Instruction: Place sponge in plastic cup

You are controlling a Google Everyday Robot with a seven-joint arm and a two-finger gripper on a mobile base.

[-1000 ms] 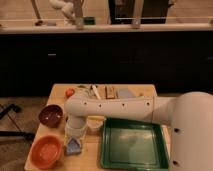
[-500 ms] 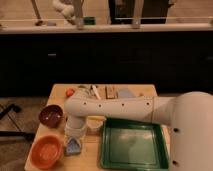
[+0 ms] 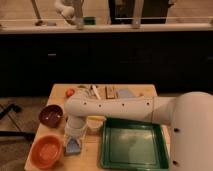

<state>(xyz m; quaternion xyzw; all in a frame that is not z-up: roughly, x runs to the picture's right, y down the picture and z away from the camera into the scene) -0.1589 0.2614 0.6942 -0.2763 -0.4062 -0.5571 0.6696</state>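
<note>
The white arm (image 3: 110, 107) reaches leftward across the wooden table (image 3: 90, 155), and the gripper (image 3: 74, 141) points down at the near-left part — right beside the orange bowl (image 3: 46, 150). A blue-grey sponge (image 3: 74, 147) sits at its tip (whether the pincer clasps it, I cannot tell). The green tray (image 3: 134, 145) lies to the right — a dark red bowl (image 3: 51, 114) behind.

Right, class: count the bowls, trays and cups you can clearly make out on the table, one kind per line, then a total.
Bowls: 2 (orange bowl, dark red bowl)
Trays: 1 (green tray)
Cups: 1 (pale yellow cup)
Total: 4
The gripper is low between the orange bowl and the green tray.
</note>
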